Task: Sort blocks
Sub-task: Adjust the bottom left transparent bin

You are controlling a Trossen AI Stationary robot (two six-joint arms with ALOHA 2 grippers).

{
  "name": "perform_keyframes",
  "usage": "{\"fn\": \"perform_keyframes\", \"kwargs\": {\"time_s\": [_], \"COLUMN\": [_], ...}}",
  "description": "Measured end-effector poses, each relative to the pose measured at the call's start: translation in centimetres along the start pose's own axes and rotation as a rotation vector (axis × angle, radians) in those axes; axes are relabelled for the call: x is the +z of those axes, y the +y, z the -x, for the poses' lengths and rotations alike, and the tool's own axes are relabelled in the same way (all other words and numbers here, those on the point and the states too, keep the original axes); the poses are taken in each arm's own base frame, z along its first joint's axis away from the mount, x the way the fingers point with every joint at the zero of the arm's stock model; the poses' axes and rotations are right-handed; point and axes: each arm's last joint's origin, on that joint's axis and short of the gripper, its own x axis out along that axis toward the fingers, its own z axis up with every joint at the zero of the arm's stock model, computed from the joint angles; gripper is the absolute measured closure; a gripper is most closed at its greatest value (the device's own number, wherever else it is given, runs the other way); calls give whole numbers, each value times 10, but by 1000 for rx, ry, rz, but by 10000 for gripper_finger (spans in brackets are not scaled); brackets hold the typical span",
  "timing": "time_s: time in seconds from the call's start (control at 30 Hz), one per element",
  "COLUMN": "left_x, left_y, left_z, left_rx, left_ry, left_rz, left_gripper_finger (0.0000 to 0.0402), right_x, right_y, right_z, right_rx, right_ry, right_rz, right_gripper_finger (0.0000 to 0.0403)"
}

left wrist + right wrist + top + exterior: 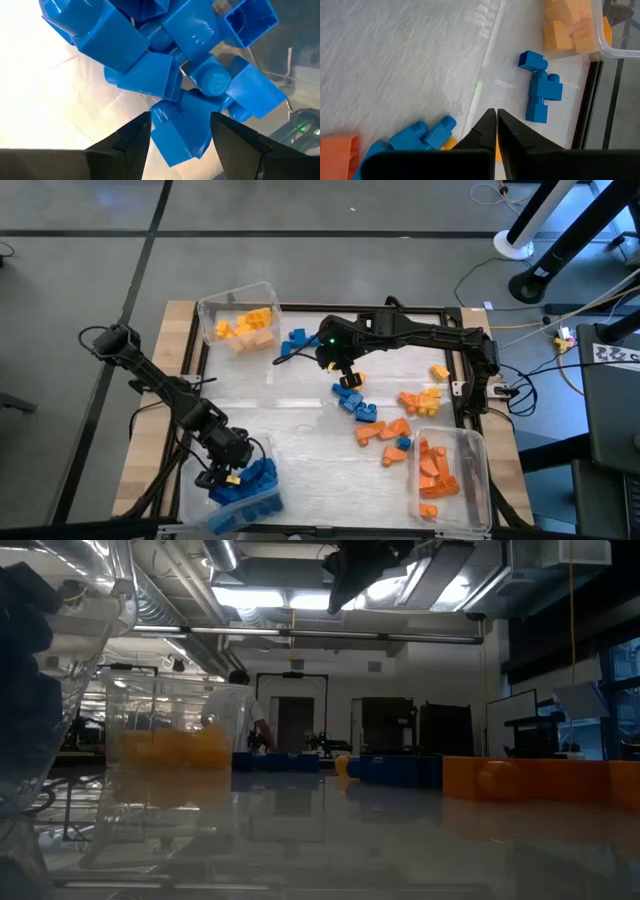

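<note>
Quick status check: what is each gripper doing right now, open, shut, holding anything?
Left gripper: open over the blue blocks in their bin, holding nothing.
Right gripper: shut and empty, above the table near loose blue blocks.

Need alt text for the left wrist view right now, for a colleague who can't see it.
The left end effector hangs open over a heap of small blue plastic studded bricks, its two dark fingers flanking the nearest brick without visibly clamping it.

Blue blocks [245, 485] sit heaped in one bin, yellow blocks [247, 327] in another, orange blocks [434, 468] in a third, with mixed loose blocks [385, 423] scattered across the desk.
</note>
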Motion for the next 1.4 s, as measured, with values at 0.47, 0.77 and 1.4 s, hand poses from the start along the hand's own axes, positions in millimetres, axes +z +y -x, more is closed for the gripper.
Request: {"fn": "perform_keyframes", "kwargs": {"time_s": [0.47,0.77,1.4], "left_x": [21,27,38], "left_y": [-18,-23,-43], "left_z": [22,28,73], "left_rx": [-50,-67,-49], "left_ry": [-100,-132,-145], "left_rz": [-45,7,116], "left_gripper_finger": [208,208,208], "right_x": [0,0,0], "right_y": [0,0,0], "right_z": [0,0,0], "right_rx": [0,0,0], "right_ry": [0,0,0], "right_rz": [0,0,1], "right_gripper_finger": [386,386,386]}}
